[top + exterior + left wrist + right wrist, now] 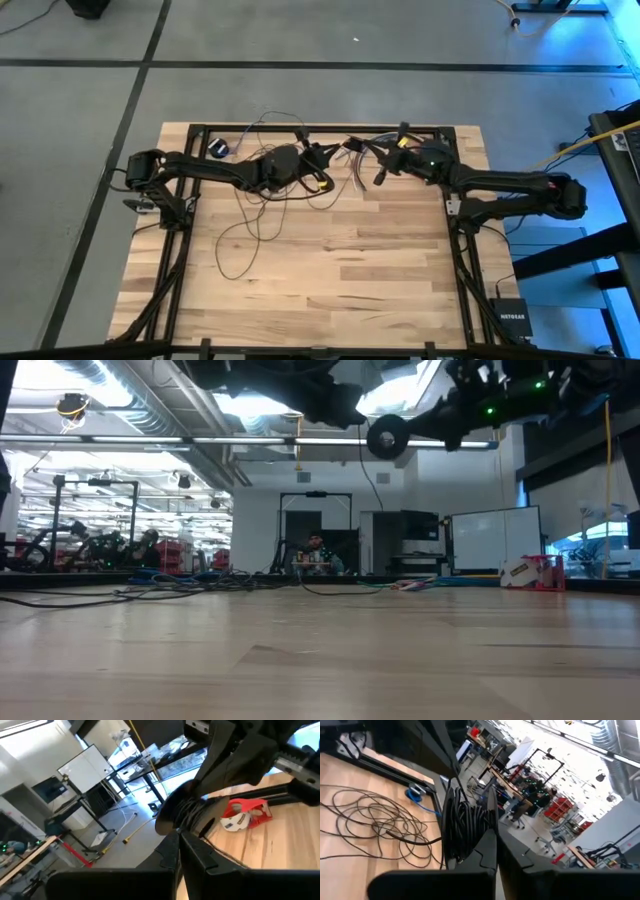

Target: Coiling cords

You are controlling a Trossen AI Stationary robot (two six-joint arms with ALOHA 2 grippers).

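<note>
Both grippers raised over table's (330,270) far edge. Left gripper (179,836) closed at rim of a spool of the cords (181,815); right gripper (492,836) closed at rim of same spool from opposite side. Remaining cord sprawled in loose loops on wood beneath left arm.

Both arms are seen reaching inward over the far half of the wooden table (330,270). The left pincer (322,152) and right pincer (385,160) are set near each other, while the cords (262,215) are spread in loose loops below the left arm.
</note>
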